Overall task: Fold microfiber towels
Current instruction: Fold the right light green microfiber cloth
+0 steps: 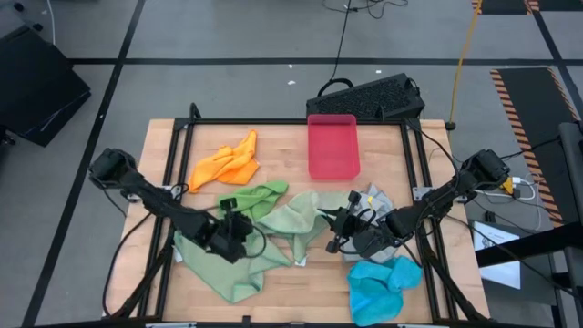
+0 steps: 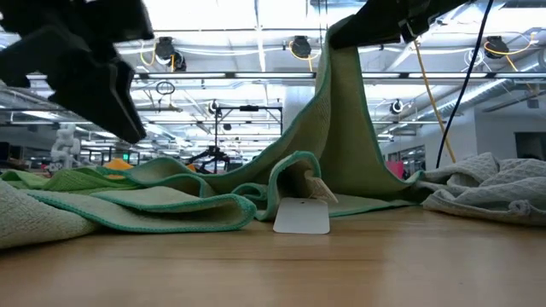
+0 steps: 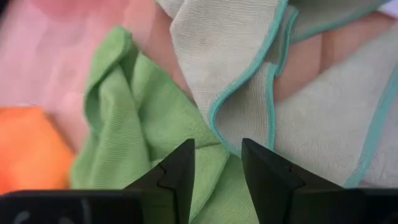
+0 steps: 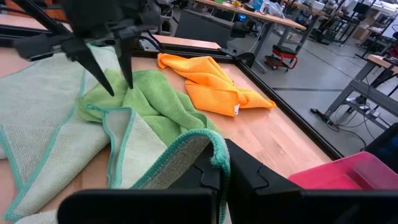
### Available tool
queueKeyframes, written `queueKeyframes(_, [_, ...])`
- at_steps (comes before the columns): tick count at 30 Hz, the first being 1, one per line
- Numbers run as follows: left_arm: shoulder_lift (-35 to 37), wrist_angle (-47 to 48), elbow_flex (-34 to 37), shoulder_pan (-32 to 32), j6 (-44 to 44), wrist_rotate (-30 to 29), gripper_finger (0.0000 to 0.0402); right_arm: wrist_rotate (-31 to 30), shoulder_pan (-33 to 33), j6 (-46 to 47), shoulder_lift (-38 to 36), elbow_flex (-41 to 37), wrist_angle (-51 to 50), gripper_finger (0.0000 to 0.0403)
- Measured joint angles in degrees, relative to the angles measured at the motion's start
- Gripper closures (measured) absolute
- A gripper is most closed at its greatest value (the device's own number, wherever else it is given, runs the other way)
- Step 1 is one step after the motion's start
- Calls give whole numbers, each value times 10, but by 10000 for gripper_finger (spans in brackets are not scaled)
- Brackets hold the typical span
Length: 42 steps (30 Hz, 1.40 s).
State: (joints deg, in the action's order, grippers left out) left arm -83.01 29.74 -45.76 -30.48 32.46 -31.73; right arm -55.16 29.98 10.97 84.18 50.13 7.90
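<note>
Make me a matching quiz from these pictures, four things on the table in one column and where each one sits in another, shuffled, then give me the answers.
Things:
1. orange towel
2. blue towel
3. pink tray
4. pale sage towel

Places:
A. pinched by an edge in the right tool
B. far middle of the table
C. near right corner
D. far left part, lying loose

Pairs: 1-D, 2-C, 3-B, 4-A
</note>
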Motion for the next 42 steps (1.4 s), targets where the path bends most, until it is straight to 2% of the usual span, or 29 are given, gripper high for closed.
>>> queueKeyframes(5, [46, -162, 97, 1, 8, 18, 268, 0, 0, -1, 0, 0, 2, 401])
queueKeyframes(10, [46, -263, 155, -5, 9, 18, 268, 0, 0, -1, 0, 0, 4, 401])
queueKeyframes(16, [46, -297, 178, -11, 11, 15, 255, 0, 0, -1, 0, 0, 4, 401])
queueKeyframes(25, [13, -357, 191, -10, 8, -1, 158, 1, 0, -1, 0, 0, 4, 401])
queueKeyframes(29, [-4, -360, 191, -9, 10, -3, 145, 1, 0, -1, 0, 0, 4, 401])
queueKeyframes(31, [-10, -361, 191, -9, 10, -3, 155, 1, 0, -1, 0, 0, 4, 401])
queueKeyframes(34, [-13, -367, 191, -9, 5, -13, 195, 1, 0, -1, 0, 0, 4, 401])
queueKeyframes(42, [-13, -426, 191, -9, -51, -29, 366, 1, 0, -3, 0, 0, 14, 401])
